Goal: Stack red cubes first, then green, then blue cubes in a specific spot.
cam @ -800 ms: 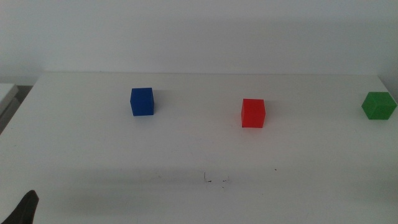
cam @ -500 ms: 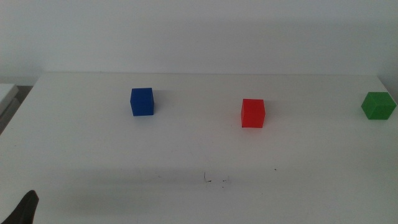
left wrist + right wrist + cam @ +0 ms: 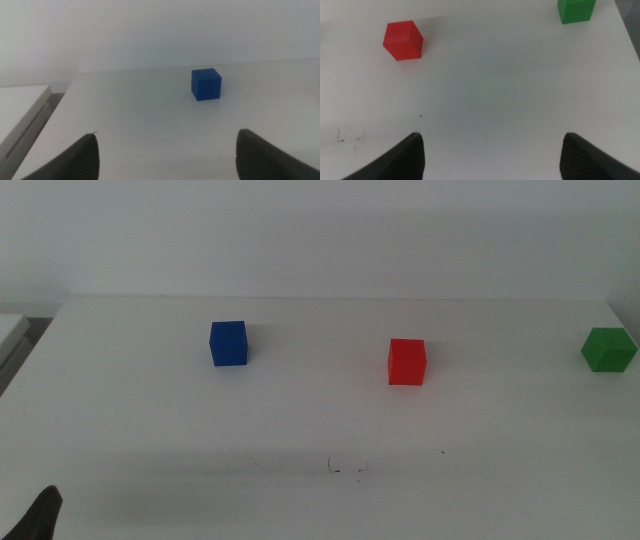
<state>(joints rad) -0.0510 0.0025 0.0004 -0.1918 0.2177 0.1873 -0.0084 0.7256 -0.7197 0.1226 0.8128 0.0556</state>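
Observation:
The red cube (image 3: 407, 362) sits near the table's middle, also seen in the right wrist view as the red cube (image 3: 403, 40). The green cube (image 3: 608, 349) rests at the far right edge and shows as the green cube (image 3: 576, 10) too. The blue cube (image 3: 228, 343) stands left of centre and appears ahead of the left jaws as the blue cube (image 3: 205, 84). The spot with tiny dark scuff marks (image 3: 345, 469) lies near the front. My left gripper (image 3: 165, 150) is open at the bottom left corner; its tip (image 3: 40, 515) shows there. My right gripper (image 3: 490, 152) is open, out of the middle view.
The white table (image 3: 320, 410) ends at a pale wall at the back. A light object (image 3: 12, 330) lies beyond the table's left edge. The right table edge runs just past the green cube.

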